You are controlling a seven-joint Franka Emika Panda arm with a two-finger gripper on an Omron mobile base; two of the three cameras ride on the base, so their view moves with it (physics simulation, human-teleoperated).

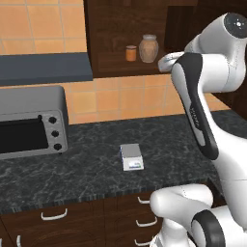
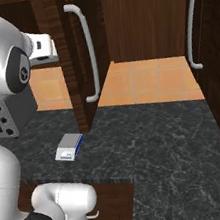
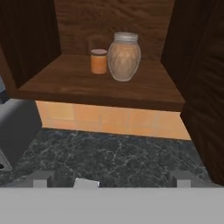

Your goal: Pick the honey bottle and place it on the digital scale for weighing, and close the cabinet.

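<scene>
Hand [image 3: 112,183] open, empty, level, facing honey bottle [image 3: 124,56] on open cabinet [image 3: 100,83] shelf

1. The honey bottle [image 3: 124,56] stood upright on the cabinet [image 3: 100,83] shelf, its grey lid on.
2. A smaller orange jar [image 3: 99,61] stood just beside it, to its left in the view.
3. Dark wooden walls flanked the shelf on both sides, with a wood-grain back panel behind the jars.
4. Under the shelf ran a strip of orange tiles, then the dark marbled surface [image 3: 113,157].
5. The two fingers [image 3: 40,179] sat wide apart at the bottom, with nothing between them.
6. A corner of the digital scale [image 3: 85,183] showed at the bottom edge.
</scene>
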